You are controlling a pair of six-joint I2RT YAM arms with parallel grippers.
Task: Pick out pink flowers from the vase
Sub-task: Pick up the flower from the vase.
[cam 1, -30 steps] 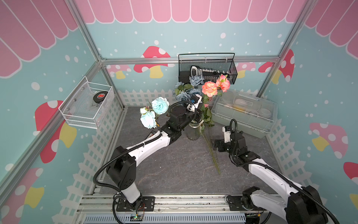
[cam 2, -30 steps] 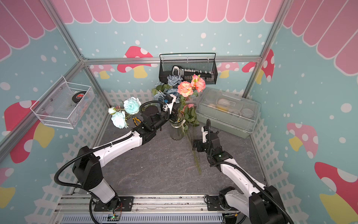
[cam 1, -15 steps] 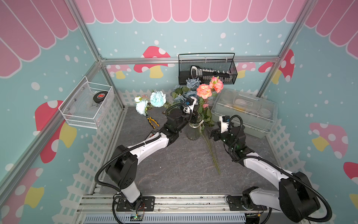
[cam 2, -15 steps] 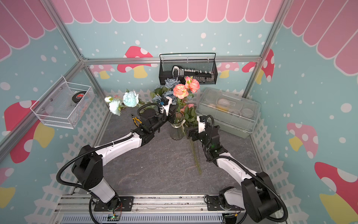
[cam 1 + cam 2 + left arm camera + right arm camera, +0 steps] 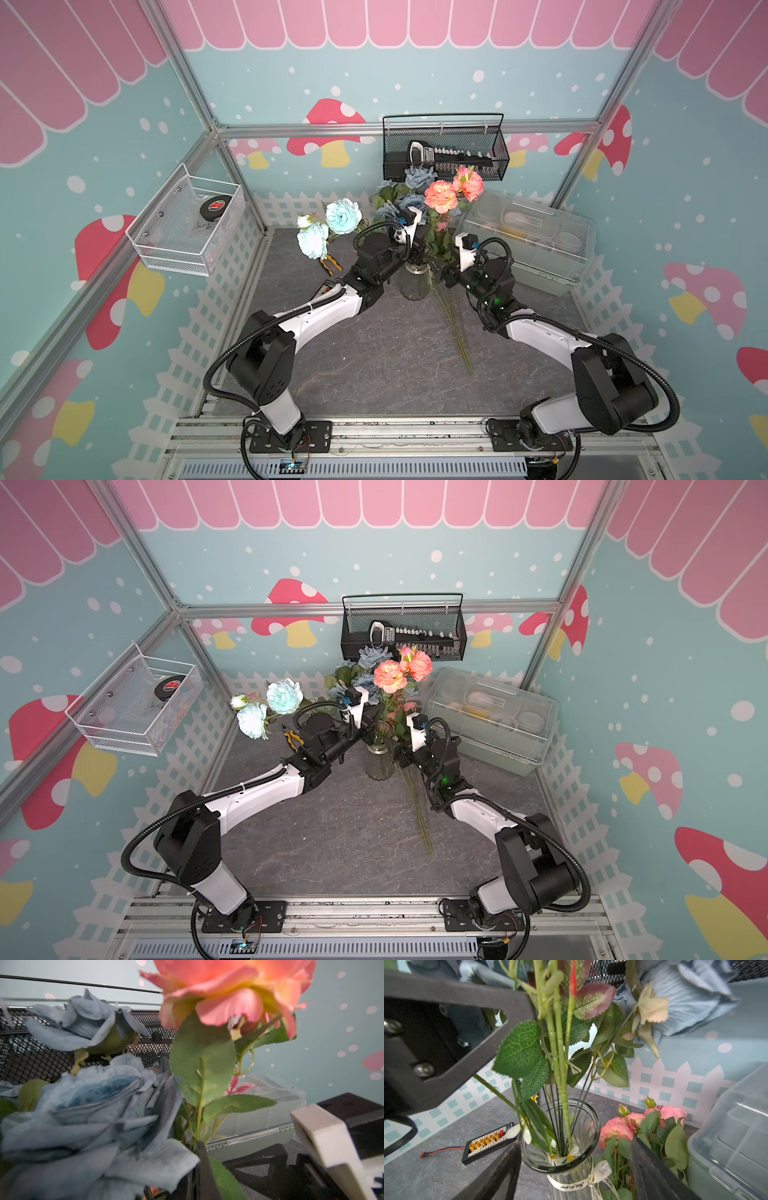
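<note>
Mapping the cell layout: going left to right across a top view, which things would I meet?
In a top view: white wire basket → aqua-white blooms → glass vase → clear lidded plastic box.

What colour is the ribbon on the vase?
Cream-white, with small dark writing. The ribbon round the vase neck shows best in the right wrist view.

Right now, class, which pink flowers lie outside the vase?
The small-bloomed pink spray lying on the table beside the vase; the two large coral blooms stand in it.
</note>
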